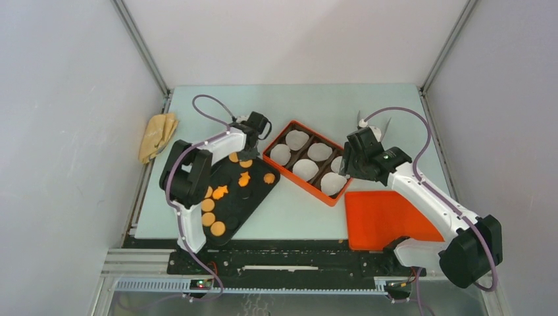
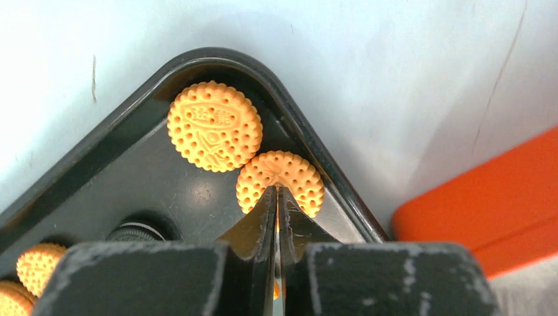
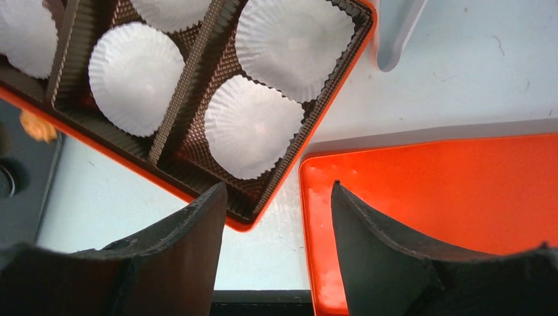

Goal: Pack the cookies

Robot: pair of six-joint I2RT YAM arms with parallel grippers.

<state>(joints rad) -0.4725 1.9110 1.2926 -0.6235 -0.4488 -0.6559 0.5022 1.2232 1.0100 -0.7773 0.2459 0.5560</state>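
Several orange cookies (image 1: 218, 228) lie on a black tray (image 1: 256, 197). My left gripper (image 1: 247, 153) is at the tray's far corner. In the left wrist view its jaws (image 2: 277, 191) are shut to a thin slit, tips over a round orange cookie (image 2: 293, 172), beside another (image 2: 214, 126). A black cookie (image 2: 135, 232) lies nearer. The orange box (image 1: 276, 141) holds white paper liners (image 1: 305, 169) and no cookies show in it. My right gripper (image 1: 347, 164) is open and empty (image 3: 279, 187) above the table by the box's near corner (image 3: 316, 125).
An orange lid (image 1: 381, 217) lies at the front right, also in the right wrist view (image 3: 447, 191). A tan cloth (image 1: 158, 135) sits at the table's left edge. A pale grey object (image 3: 395, 33) lies behind the box. White walls enclose the table.
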